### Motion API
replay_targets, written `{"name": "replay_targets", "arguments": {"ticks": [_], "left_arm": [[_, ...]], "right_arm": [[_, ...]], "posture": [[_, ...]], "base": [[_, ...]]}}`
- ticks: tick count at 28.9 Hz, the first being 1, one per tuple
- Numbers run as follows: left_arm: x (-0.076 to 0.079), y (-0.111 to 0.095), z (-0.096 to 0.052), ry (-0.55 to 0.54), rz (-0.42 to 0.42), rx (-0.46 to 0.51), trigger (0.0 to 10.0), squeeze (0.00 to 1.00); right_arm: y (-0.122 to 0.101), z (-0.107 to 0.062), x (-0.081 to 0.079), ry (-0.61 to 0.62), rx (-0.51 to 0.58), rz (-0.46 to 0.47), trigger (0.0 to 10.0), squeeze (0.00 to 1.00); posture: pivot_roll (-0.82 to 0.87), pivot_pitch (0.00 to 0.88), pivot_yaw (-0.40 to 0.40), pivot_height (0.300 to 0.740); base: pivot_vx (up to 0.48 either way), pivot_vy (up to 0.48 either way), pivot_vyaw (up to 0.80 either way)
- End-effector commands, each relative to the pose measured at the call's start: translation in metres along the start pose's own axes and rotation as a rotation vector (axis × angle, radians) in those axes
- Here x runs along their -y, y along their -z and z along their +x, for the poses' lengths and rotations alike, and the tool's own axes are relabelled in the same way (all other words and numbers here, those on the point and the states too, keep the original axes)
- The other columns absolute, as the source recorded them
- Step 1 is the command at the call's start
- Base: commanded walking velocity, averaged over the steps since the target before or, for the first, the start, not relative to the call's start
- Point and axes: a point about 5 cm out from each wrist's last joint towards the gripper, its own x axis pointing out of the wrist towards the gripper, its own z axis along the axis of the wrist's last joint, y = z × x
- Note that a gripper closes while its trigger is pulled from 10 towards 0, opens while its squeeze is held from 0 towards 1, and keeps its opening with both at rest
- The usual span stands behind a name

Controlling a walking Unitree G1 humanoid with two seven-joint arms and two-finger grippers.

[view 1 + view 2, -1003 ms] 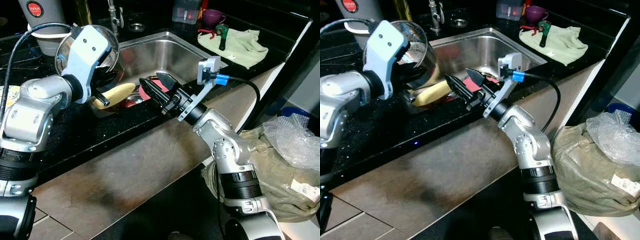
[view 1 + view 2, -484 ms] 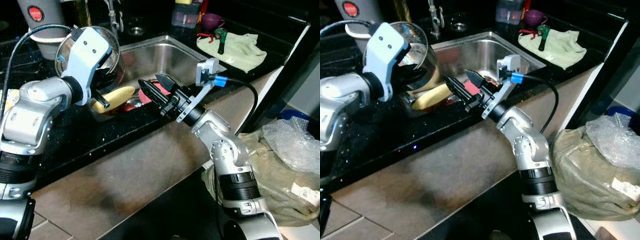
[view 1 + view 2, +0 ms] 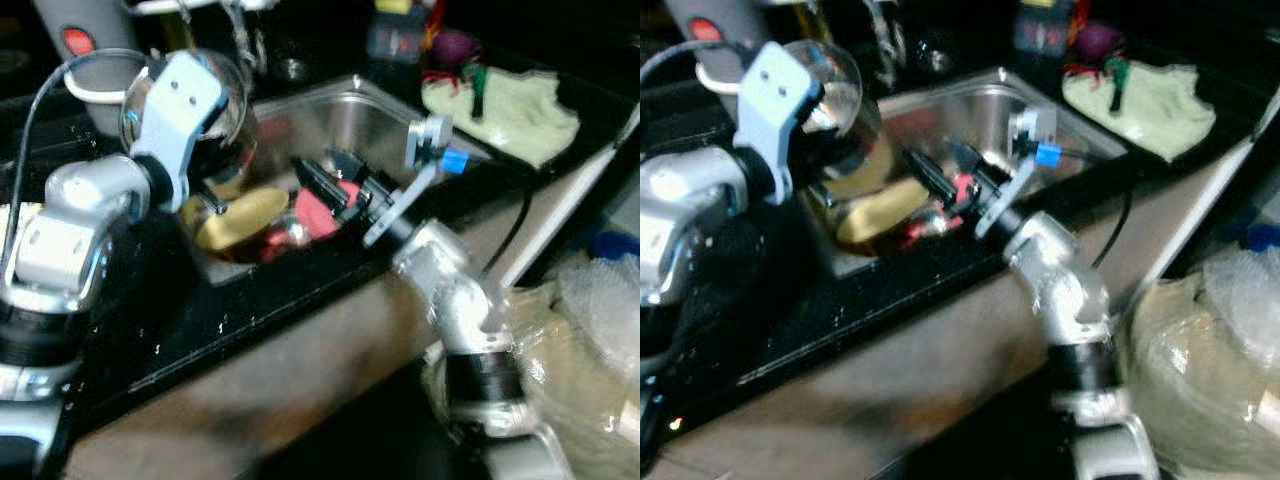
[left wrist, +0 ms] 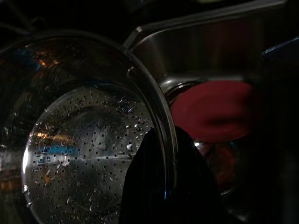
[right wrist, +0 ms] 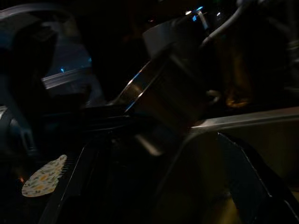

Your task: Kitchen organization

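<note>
My left gripper (image 3: 207,193) is shut on the rim of a steel colander (image 3: 226,108) and holds it tilted over the left end of the sink (image 3: 392,122). In the left wrist view the wet, perforated colander (image 4: 88,158) has its rim pinched between the black fingers (image 4: 145,186). The right gripper (image 3: 326,172) reaches over the sink's front edge, open, with nothing between its fingers. Below it in the basin lie a yellow dish (image 3: 240,216) and a red item (image 3: 322,207). The eye views are blurred.
A pale green towel (image 3: 510,105) with a tool on it lies on the black counter (image 3: 150,330) right of the sink. A purple cup (image 3: 455,45) and clear container (image 3: 395,35) stand behind. A grey appliance (image 3: 85,50) is far left. A stuffed bag (image 3: 1210,360) sits low right.
The whole picture has shifted right and blurred, so the camera moved. Both arms keep about the same stance at the sink, and the colander stays held.
</note>
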Motion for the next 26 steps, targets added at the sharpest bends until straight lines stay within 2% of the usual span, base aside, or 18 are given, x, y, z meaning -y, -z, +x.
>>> {"name": "replay_targets", "arguments": {"ticks": [1, 13, 18, 21, 23, 25, 26], "left_arm": [[0.001, -0.004, -0.001, 0.000, 0.010, 0.016, 10.0, 0.00], [0.002, -0.002, 0.005, -0.010, 0.013, 0.017, 10.0, 0.00], [0.002, -0.005, 0.011, 0.004, 0.011, 0.065, 10.0, 0.00], [0.007, -0.006, 0.020, 0.083, -0.012, 0.121, 10.0, 0.00], [0.011, 0.001, 0.029, 0.145, -0.036, 0.114, 10.0, 0.00], [0.020, 0.018, 0.038, 0.239, -0.039, 0.044, 10.0, 0.00], [0.027, 0.036, 0.044, 0.296, -0.042, -0.029, 10.0, 0.00]], "right_arm": [[-0.004, -0.004, 0.004, 0.018, 0.008, -0.014, 10.0, 0.00], [-0.004, -0.004, 0.004, 0.015, 0.006, -0.017, 10.0, 0.00], [-0.004, -0.004, 0.004, 0.016, 0.002, -0.019, 10.0, 0.00], [-0.004, -0.004, 0.004, 0.019, -0.005, -0.021, 10.0, 0.00], [-0.005, -0.004, 0.004, 0.021, -0.014, -0.027, 10.0, 0.00], [-0.008, -0.007, 0.005, 0.033, -0.008, -0.033, 10.0, 0.00], [-0.011, -0.011, 0.007, 0.046, 0.003, -0.038, 10.0, 0.00]], "posture": [[0.07, 0.033, -0.014, 0.732], [0.07, 0.029, -0.012, 0.732], [0.07, 0.028, -0.015, 0.732], [0.07, 0.027, -0.014, 0.732], [0.06, 0.028, -0.005, 0.732], [0.05, 0.033, 0.004, 0.732], [0.04, 0.039, 0.009, 0.732]], "base": [[0.319, 0.000, 0.00], [0.023, 0.000, 0.00], [0.000, 0.000, 0.00], [0.000, 0.000, 0.00], [0.000, 0.000, -0.78], [0.000, 0.000, -0.66], [0.000, 0.000, 0.00]]}}
